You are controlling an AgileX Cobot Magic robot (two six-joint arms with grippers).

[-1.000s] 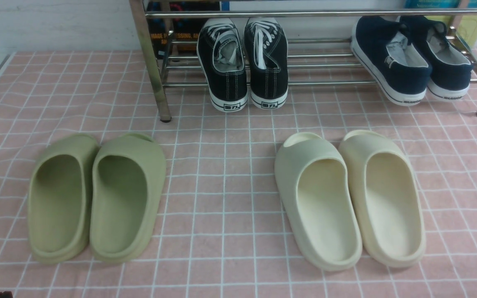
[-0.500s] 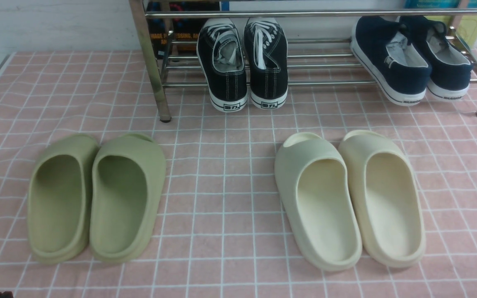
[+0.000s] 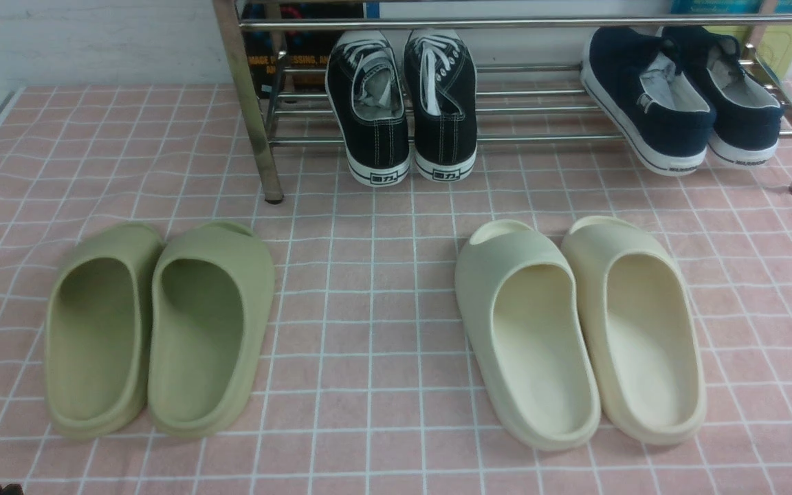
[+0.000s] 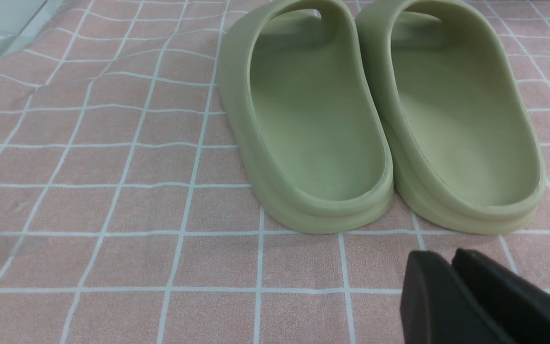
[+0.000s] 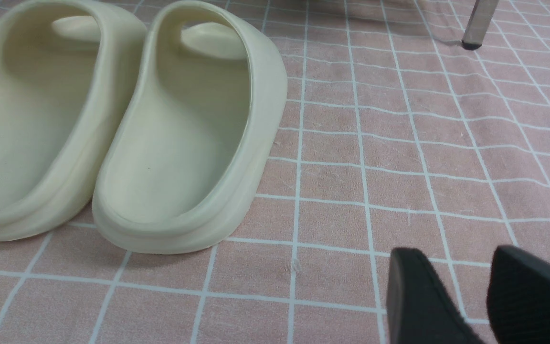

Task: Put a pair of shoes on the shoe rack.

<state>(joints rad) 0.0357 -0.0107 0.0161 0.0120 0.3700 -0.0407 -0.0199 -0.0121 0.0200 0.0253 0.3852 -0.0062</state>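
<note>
Two black canvas sneakers, the pair of shoes (image 3: 403,103), stand side by side on the lowest shelf of the chrome shoe rack (image 3: 540,137), heels sticking out over its front rod toward me. My left gripper (image 4: 447,255) hovers low over the pink cloth just behind the heels of the green slides (image 4: 380,119). Its black fingers lie almost together with nothing between them. My right gripper (image 5: 456,258) stands open and empty over the cloth, beside the heel of the cream slides (image 5: 112,124). Neither gripper is near the sneakers.
Navy slip-ons (image 3: 678,96) sit at the right end of the same shelf. Green slides (image 3: 155,330) lie front left and cream slides (image 3: 581,330) front right on the pink checked cloth (image 3: 368,275). A rack leg (image 5: 478,24) stands beyond the right gripper.
</note>
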